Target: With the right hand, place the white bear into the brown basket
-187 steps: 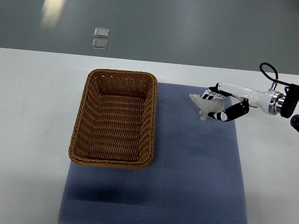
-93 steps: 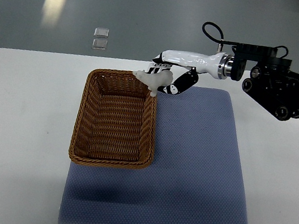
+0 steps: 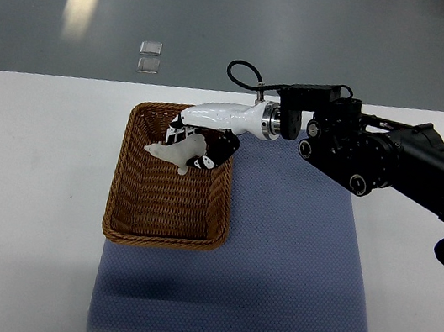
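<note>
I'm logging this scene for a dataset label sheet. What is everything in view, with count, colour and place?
white bear: one, white, held above the far part of the basket's inside.
brown basket: one, brown wicker, rectangular, on the table's left-centre, overlapping the mat's left edge.
mat: one, blue-grey, on the table, centre to near edge.
table: one, white, fills most of the view.
floor: grey, beyond the table, with two small pale squares.
right hand: one, white and black, over the basket, fingers closed on the bear; its black arm enters from the right.
left hand: not in view.
</note>
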Robot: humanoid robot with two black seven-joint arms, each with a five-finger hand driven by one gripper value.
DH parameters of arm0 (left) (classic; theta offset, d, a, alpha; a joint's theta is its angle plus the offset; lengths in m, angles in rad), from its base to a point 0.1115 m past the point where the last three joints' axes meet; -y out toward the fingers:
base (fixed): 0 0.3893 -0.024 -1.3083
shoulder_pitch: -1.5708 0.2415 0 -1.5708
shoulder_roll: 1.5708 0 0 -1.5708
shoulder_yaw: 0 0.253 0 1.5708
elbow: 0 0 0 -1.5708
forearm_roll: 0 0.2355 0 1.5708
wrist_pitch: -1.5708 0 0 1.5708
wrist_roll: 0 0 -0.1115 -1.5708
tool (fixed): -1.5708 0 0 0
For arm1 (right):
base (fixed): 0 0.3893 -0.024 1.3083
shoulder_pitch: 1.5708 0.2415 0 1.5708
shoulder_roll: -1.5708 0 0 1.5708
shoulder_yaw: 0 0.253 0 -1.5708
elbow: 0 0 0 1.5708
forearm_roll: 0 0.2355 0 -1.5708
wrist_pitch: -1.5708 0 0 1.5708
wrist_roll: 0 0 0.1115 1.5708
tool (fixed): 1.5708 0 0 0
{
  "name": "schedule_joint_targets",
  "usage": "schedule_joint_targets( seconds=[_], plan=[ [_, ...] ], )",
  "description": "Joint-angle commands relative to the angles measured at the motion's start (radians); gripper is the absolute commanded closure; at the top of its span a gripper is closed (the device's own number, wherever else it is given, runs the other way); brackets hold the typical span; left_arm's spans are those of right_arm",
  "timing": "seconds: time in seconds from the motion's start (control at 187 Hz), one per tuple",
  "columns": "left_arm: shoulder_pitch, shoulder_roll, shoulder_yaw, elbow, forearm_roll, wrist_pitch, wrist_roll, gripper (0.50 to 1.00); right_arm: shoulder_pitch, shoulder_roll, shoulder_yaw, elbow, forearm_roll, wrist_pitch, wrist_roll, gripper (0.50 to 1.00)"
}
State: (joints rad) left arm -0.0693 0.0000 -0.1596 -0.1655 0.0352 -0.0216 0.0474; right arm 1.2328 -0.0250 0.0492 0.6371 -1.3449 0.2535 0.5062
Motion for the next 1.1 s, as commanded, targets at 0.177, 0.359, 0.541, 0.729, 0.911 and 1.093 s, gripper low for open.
schedule_joint_targets(
  seconds=[0.177, 0.359, 0.541, 0.729, 0.911, 1.093],
  plan=[
    [0.000, 0.000, 0.000, -0.002, 0.000, 0.000, 0.000, 0.500, -0.001, -0.001, -0.002, -0.007, 0.000, -0.011, 0.000, 0.705],
    [0.000, 0.000, 0.000, -0.003, 0.002, 0.000, 0.000, 0.500, -0.001, -0.004, 0.001, -0.007, 0.001, -0.028, 0.000, 0.679],
    [0.000, 0.000, 0.000, -0.003, 0.000, -0.001, 0.000, 0.500, -0.006, -0.024, 0.024, -0.013, 0.021, -0.073, 0.000, 0.677],
    [0.000, 0.000, 0.000, -0.003, 0.000, 0.000, 0.000, 0.500, -0.078, -0.056, 0.164, -0.043, 0.098, -0.158, -0.018, 0.662],
    [0.000, 0.000, 0.000, -0.005, 0.000, 0.000, -0.001, 0.500, -0.177, -0.112, 0.373, -0.062, 0.300, -0.223, -0.087, 0.648],
    [0.000, 0.000, 0.000, -0.005, 0.000, -0.001, 0.000, 0.500, -0.297, -0.135, 0.540, -0.077, 0.634, -0.252, -0.201, 0.579]
  ],
)
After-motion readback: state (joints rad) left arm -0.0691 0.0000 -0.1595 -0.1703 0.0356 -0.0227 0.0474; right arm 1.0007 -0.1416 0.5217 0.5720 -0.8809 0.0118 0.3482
